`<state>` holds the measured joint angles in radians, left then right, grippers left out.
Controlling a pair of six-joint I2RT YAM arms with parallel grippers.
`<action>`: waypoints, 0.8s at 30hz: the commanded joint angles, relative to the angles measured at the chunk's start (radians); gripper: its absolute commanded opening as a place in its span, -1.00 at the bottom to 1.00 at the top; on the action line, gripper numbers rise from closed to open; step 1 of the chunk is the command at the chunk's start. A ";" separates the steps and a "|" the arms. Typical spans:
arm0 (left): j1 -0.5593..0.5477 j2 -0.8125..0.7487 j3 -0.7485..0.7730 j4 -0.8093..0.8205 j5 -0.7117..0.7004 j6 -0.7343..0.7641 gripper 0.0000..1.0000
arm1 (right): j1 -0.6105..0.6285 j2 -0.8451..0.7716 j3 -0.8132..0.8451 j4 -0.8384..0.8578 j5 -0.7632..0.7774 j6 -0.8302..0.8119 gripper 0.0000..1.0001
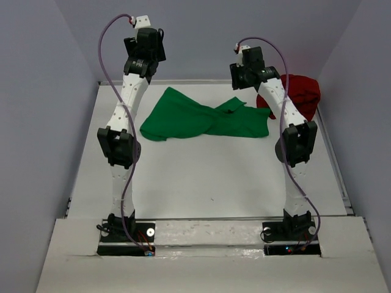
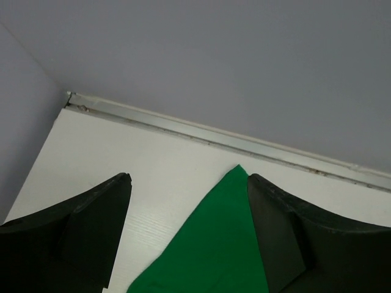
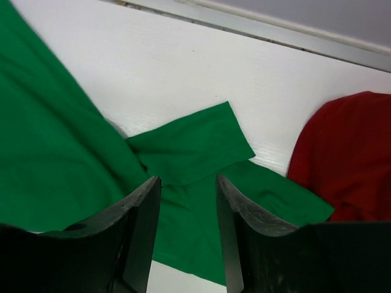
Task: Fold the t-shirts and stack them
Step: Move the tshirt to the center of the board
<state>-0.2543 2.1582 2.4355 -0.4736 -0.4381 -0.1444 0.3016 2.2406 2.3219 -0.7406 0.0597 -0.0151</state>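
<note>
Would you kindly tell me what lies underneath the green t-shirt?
Only the white table shows around the green t-shirt, which lies flat with a flap folded over its own cloth. Whatever is directly beneath is covered, so I cannot confirm.

Two soft cloth garments: one bright green t-shirt below both pairs of jaws, one dark red t-shirt right of the right jaws. Two white arms.
</note>
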 commanded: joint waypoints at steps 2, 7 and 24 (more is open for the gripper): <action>0.078 0.121 0.022 -0.068 0.127 -0.032 0.72 | -0.091 -0.039 -0.029 0.049 -0.050 0.046 -0.08; 0.087 0.140 -0.030 -0.013 0.160 -0.030 0.72 | -0.127 -0.007 -0.076 0.072 -0.084 0.056 -0.04; 0.072 0.042 -0.159 0.061 0.184 -0.035 0.74 | -0.136 0.142 -0.179 0.152 -0.175 0.106 -0.06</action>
<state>-0.1703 2.3402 2.3157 -0.4583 -0.2615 -0.1783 0.1589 2.3730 2.1555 -0.6594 -0.0872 0.0662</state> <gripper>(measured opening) 0.869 0.482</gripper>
